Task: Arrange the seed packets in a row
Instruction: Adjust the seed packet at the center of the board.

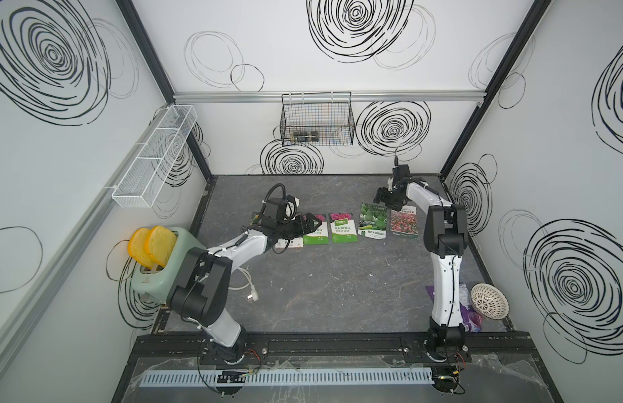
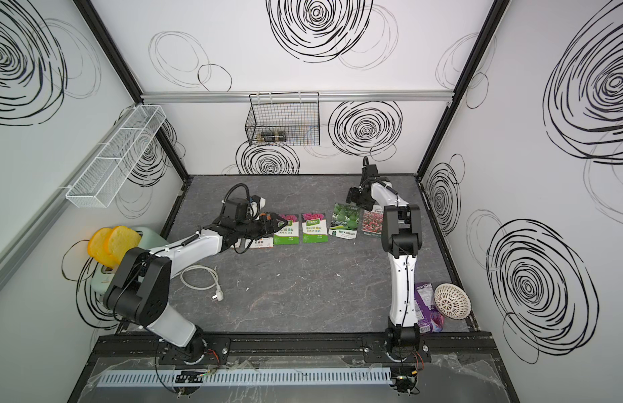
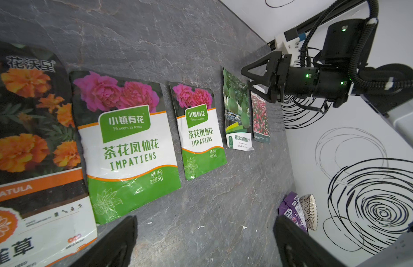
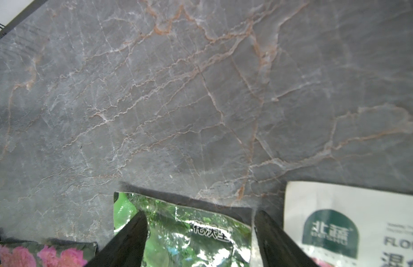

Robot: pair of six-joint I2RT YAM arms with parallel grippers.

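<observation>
Left wrist view: left gripper is spread, empty; the orange-flower packet, largely arm-hidden in both top views, is shown well left of the green-fruit packet, over which the right gripper is spread. Grey veined table; swirl-printed walls.

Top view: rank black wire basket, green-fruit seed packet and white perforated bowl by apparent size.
Largest: black wire basket.
Then white perforated bowl and green-fruit seed packet, which look alike; the bowl is nearer the camera, so I won't rank them.

Seed packets lie in a row mid-frame on the dark desk. The left tool hangs over its left end, the right tool above the right.
</observation>
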